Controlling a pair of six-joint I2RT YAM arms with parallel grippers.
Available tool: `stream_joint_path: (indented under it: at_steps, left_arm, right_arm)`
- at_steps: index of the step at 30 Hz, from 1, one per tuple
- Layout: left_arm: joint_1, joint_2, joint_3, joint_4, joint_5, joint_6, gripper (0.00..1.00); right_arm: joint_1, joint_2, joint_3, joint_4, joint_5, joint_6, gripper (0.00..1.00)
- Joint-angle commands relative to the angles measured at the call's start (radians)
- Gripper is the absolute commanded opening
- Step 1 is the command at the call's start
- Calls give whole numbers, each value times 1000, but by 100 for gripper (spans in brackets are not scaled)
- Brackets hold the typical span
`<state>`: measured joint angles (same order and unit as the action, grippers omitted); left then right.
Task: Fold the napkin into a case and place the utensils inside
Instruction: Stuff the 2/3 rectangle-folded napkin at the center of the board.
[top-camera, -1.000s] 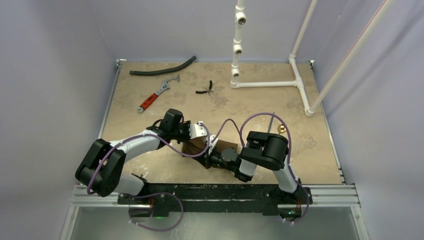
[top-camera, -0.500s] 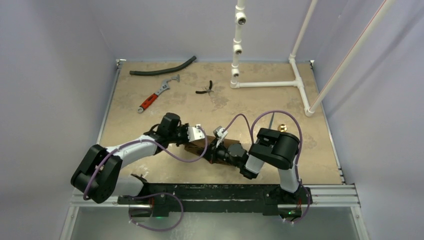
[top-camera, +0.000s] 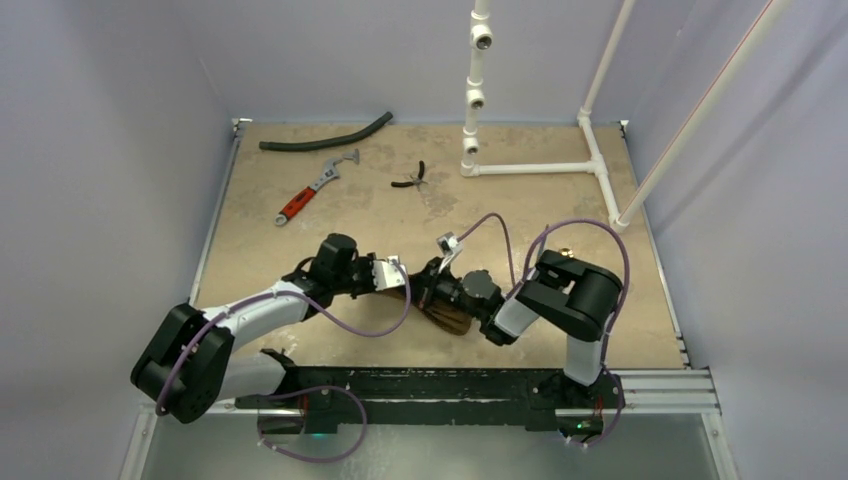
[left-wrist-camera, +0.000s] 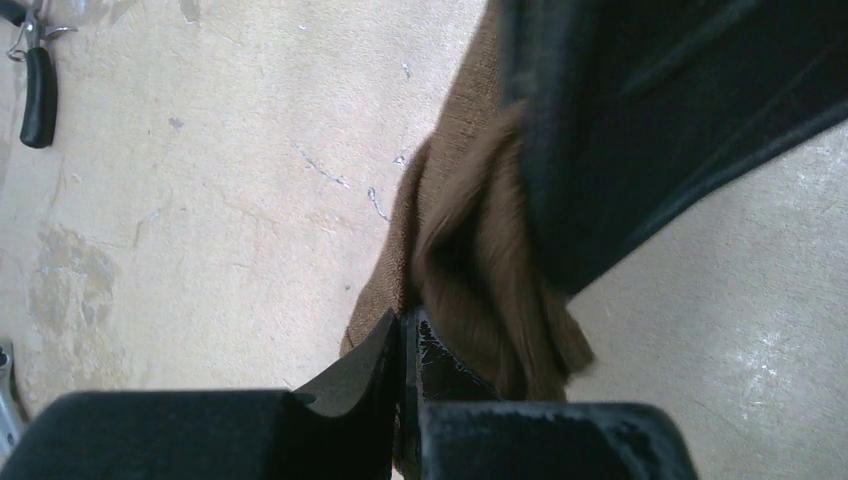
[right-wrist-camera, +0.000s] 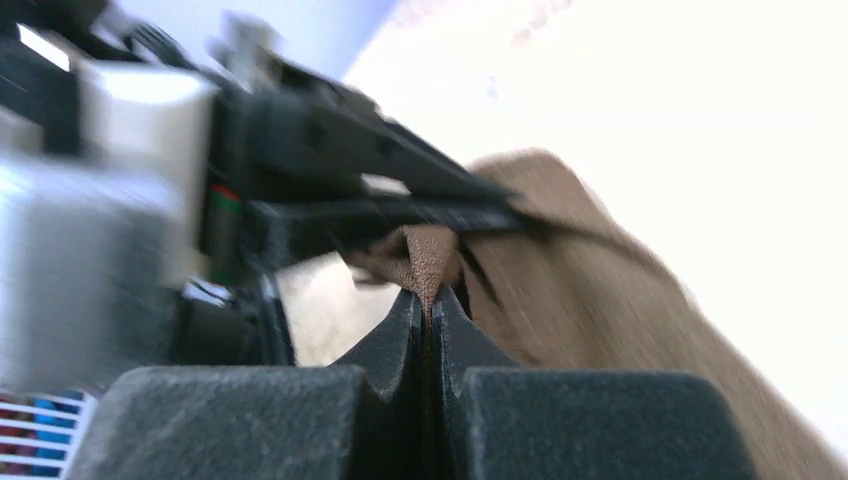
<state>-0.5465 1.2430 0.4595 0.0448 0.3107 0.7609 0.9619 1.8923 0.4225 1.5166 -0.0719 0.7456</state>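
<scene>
Top view: the two arms reach toward each other over the near middle of the tan table (top-camera: 300, 330). The napkin (top-camera: 447, 316), a dark-brown cloth, lies bunched there, largely hidden beneath the right arm's wrist. Only a crumpled part shows on the near side.

Left wrist view: the left gripper (left-wrist-camera: 405, 338) has its jaws closed tip to tip. Brown cloth sits at the tips and shows again between the fingers lower down, so the jaws pinch an edge of the napkin. The cloth rises from them in a gathered fold. A black part of the right arm (left-wrist-camera: 660, 120) crosses over that fold at upper right.

Right wrist view (blurred): the right gripper (right-wrist-camera: 426, 300) is likewise closed, and a small peak of napkin stands clamped between its fingertips. The rest of the cloth falls away to the right onto the table. The left gripper's fingers lie just beyond this peak, touching or nearly touching the same fold.

Far half of the table, well apart from the napkin:
- A black hose (top-camera: 326, 136) lies near the back edge.
- A red-handled wrench (top-camera: 312, 190) lies nearer the arms than the hose.
- Small black pliers (top-camera: 410, 179) lie to the right of the wrench.
- A white pipe frame (top-camera: 535, 168) stands at the far right.
</scene>
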Motion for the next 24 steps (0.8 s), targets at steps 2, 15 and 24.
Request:
stream_joint_path:
  at_steps: [2,15,24]
  left_arm:
    - [-9,-28,-12,35,36,-33,0]
    - [-10,-54,-17,5,61,-1,0]
    - [-86,-148,-101,10,59,154,0]
  right_arm:
    - [-8,-122,142,-116,-10,41,0]
    - [-46,0,234,-420,-196,19,0]
    - [-36,-53,192,-424,-288,-100,0]
